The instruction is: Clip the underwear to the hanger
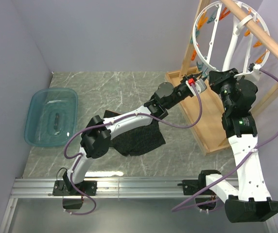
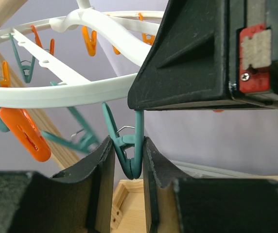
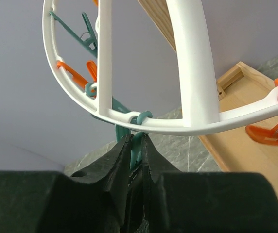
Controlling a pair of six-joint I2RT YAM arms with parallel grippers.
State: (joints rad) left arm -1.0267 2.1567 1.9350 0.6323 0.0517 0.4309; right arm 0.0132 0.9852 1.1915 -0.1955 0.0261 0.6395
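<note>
The black underwear (image 1: pixel 141 139) lies flat on the marble table, partly under my left arm, and neither gripper holds it. The white ring hanger (image 1: pixel 203 53) hangs from the wooden rack with orange and teal clothespins. My left gripper (image 1: pixel 199 86) is raised to the ring's lower rim. In the left wrist view, the left gripper (image 2: pixel 128 141) is shut on a teal clothespin (image 2: pixel 129 155) whose tip is closed. My right gripper (image 1: pixel 216 77) sits just beside it. In the right wrist view, the right gripper (image 3: pixel 138 138) is shut on a teal clothespin (image 3: pixel 137 145) right under the white rim (image 3: pixel 178 127).
The wooden frame rack (image 1: pixel 212 131) stands on the right side of the table, its top bar (image 1: pixel 270 43) carrying the hanger. A translucent blue tub (image 1: pixel 51 116) sits at the left. The right gripper's black body (image 2: pixel 202 53) hangs just above the left fingers.
</note>
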